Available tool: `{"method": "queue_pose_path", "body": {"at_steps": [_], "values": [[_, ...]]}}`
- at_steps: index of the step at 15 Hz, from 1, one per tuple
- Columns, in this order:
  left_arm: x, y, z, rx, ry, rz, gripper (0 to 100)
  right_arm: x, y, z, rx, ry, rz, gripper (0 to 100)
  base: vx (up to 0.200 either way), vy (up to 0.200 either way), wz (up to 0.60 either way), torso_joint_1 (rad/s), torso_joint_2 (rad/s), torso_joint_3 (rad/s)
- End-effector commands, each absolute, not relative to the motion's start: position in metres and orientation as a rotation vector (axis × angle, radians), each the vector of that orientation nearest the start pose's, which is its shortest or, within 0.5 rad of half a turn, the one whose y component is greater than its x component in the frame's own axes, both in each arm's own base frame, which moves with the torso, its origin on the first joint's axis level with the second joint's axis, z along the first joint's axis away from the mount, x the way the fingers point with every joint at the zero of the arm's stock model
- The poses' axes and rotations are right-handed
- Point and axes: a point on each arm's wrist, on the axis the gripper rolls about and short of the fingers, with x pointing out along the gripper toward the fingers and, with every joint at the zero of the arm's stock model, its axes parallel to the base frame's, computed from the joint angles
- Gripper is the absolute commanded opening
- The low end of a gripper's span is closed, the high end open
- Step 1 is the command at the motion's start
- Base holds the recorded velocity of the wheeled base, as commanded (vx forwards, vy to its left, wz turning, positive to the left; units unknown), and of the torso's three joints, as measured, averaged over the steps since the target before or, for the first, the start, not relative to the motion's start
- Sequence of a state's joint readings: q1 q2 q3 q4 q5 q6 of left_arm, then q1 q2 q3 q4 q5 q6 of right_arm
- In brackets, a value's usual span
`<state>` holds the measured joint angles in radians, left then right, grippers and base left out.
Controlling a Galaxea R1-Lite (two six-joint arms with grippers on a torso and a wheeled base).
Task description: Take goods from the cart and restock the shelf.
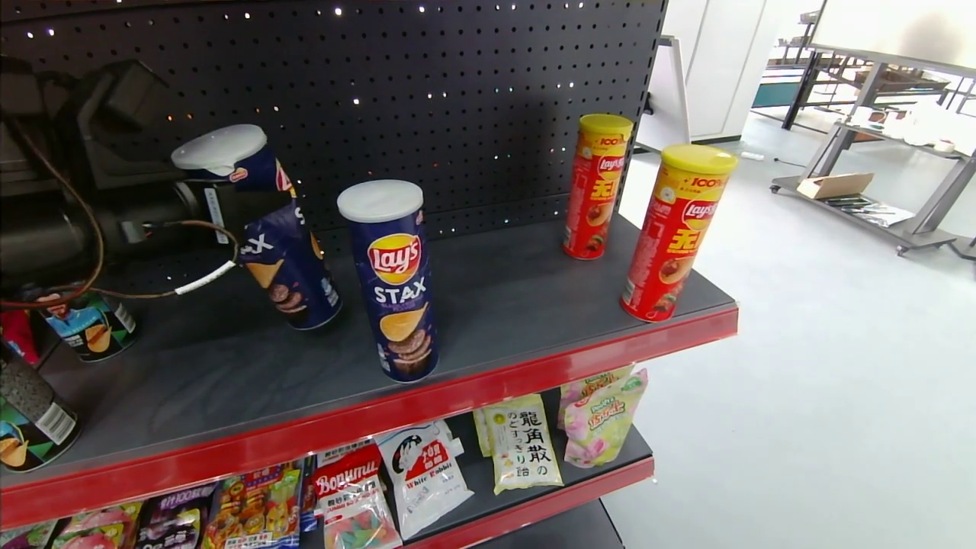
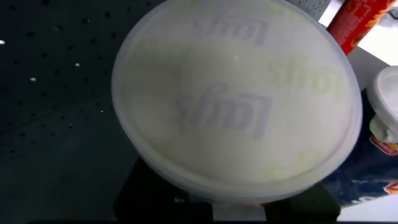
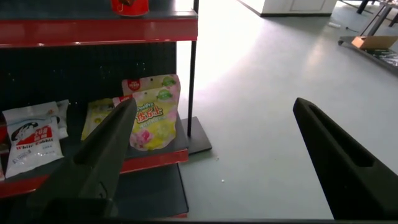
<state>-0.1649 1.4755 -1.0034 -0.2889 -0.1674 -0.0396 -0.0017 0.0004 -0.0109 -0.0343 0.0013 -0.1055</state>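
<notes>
A dark blue chip can with a white lid (image 1: pixel 278 236) leans tilted on the top shelf (image 1: pixel 496 305), its base touching the shelf board. My left gripper (image 1: pixel 242 210) is shut on its upper part from the left. In the left wrist view the can's white lid (image 2: pixel 236 99) sits right in front of the camera. A second blue can (image 1: pixel 396 282) stands upright just to the right, near the shelf's front edge. My right gripper (image 3: pixel 217 149) hangs open and holds nothing, low beside the shelf unit, its fingers (image 3: pixel 106 155) wide apart.
Two red chip cans (image 1: pixel 597 187) (image 1: pixel 677 232) stand at the shelf's right end. More cans (image 1: pixel 91 324) (image 1: pixel 30 415) stand at the far left. The black pegboard (image 1: pixel 457 91) backs the shelf. Snack bags (image 1: pixel 522 442) fill the lower shelf. Open floor lies to the right.
</notes>
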Motion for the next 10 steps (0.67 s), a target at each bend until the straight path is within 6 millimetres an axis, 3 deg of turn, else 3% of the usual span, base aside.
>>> {"method": "queue_pose_path", "body": {"at_steps": [1,5,10], "values": [[0.282,-0.059,0.256,-0.038,0.237,-0.353,0,-0.024,0.0,0.082,-0.107,-0.044,-0.002,100,0.0,0.0,0.0,0.0,0.0,0.0],[0.31,-0.064,0.255,-0.038,0.234,-0.353,0,-0.024,0.0,0.082,-0.107,-0.046,-0.002,100,0.0,0.0,0.0,0.0,0.0,0.0],[0.329,-0.076,0.252,-0.035,0.236,-0.379,0,-0.024,0.0,0.082,-0.111,-0.046,0.002,100,0.0,0.0,0.0,0.0,0.0,0.0]]}}
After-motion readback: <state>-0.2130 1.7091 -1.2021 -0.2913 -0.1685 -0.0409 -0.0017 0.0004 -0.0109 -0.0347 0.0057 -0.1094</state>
